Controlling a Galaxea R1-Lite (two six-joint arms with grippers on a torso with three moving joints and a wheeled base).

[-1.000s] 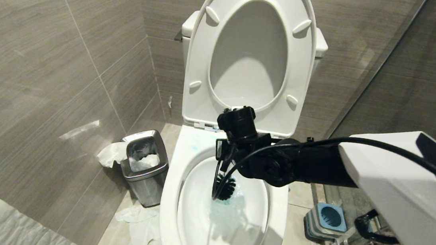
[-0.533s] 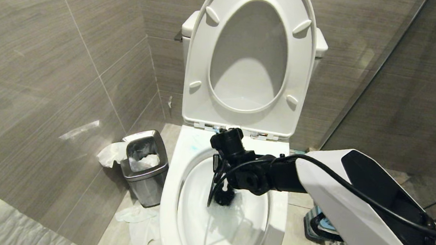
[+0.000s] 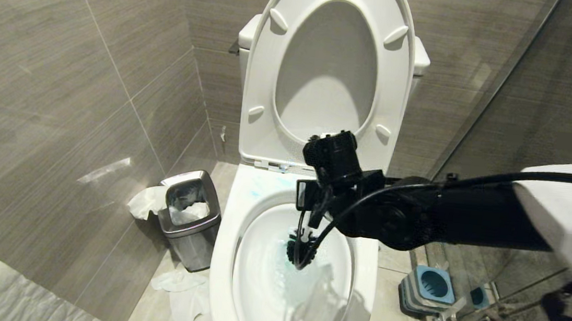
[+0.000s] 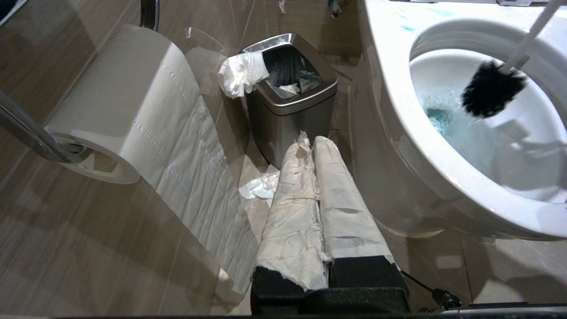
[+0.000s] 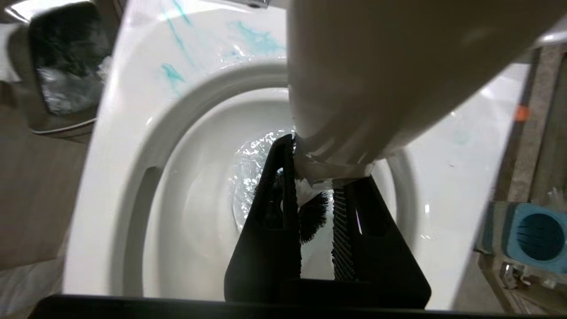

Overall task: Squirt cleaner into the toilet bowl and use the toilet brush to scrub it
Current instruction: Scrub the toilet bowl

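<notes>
Grey tiled walls close round the toilet bowl [image 3: 226, 259], whose seat and lid stand raised. Over the bowl's opening hangs the right gripper [image 5: 316, 195], pointing down, its black fingers [image 5: 274, 212] pinching the white handle of the toilet brush [image 4: 491, 88]; the handle runs between them and the dark bristle head sits beyond the fingertips, low inside the bowl, seemingly just above the water. Blue cleaner [image 5: 257, 40] smears the bowl's back rim and tints the water. Beside the bowl, on its left, the left gripper [image 4: 312, 146] rests with its paper-wrapped fingers [image 4: 292, 204] pressed together, near a steel bin [image 4: 290, 106].
</notes>
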